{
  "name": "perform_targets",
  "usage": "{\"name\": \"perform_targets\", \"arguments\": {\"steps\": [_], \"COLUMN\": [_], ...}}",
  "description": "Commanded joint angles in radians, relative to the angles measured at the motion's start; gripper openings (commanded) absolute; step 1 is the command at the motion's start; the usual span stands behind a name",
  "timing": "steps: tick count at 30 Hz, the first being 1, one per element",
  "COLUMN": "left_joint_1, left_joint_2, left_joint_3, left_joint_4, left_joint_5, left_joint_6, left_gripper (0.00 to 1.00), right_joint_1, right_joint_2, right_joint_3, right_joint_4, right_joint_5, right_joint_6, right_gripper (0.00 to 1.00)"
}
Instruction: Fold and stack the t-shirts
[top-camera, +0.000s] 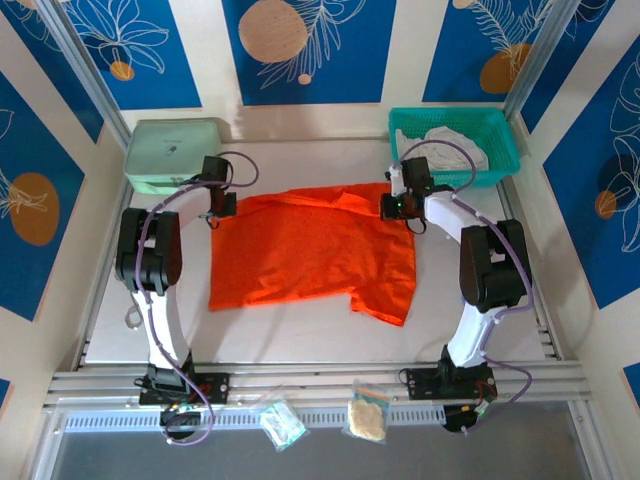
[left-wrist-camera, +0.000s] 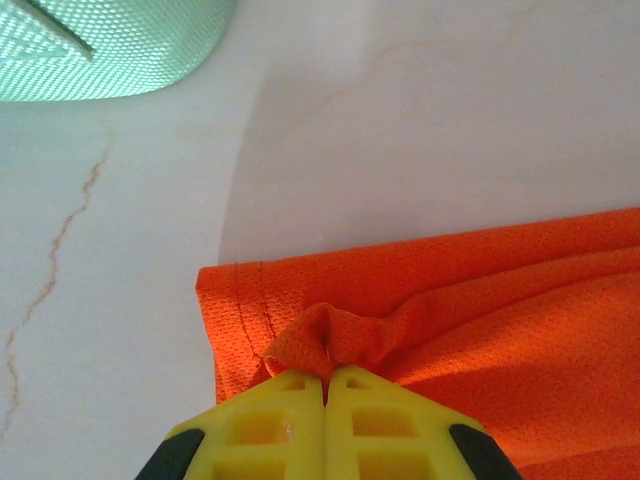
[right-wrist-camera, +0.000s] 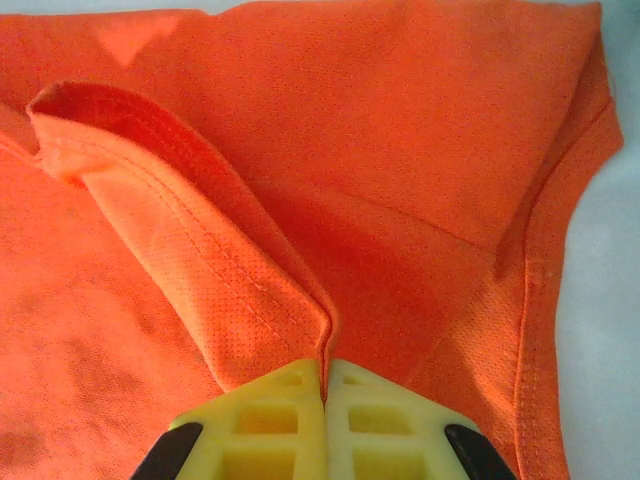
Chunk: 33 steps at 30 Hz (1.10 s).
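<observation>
My left jaws and my right jaws were each clamped on an upper corner of the orange t-shirt (top-camera: 310, 260), spread mid-frame on the bench (top-camera: 300, 335), evidently to draw that edge over for folding.

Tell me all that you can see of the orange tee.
The orange tee is bright, fine-mesh cloth with stitched hems. It lies spread, slightly rumpled, on the pale table. The left gripper and the right gripper are each shut on a pinched fold at its far corners.
</observation>
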<state>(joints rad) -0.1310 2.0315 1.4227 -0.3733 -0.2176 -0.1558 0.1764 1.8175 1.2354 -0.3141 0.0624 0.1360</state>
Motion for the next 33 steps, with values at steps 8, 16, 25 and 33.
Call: {"name": "perform_targets", "arguments": {"steps": [8, 16, 25, 33], "left_joint_1": [0.011, 0.004, -0.001, 0.000], "left_joint_2": [-0.093, -0.240, -0.506, -0.696], "left_joint_3": [-0.039, -0.065, -0.138, -0.210], "left_joint_4": [0.034, 0.046, -0.006, -0.086], "left_joint_5": [-0.063, -0.039, -0.032, 0.000], "left_joint_6": [-0.017, -0.005, -0.038, -0.094], "left_gripper": [0.01, 0.49, 0.65, 0.75], "right_joint_1": [-0.013, -0.002, 0.052, 0.074], "right_joint_2": [0.014, -0.006, -0.102, -0.106], "right_joint_3": [0.019, -0.005, -0.047, 0.100], "right_joint_4": [-0.063, -0.110, -0.237, -0.273], "right_joint_5": [0.034, -0.080, -0.098, -0.132], "right_joint_6": [0.037, -0.001, -0.033, -0.029], "right_gripper": [0.00, 0.10, 0.50, 0.49]}}
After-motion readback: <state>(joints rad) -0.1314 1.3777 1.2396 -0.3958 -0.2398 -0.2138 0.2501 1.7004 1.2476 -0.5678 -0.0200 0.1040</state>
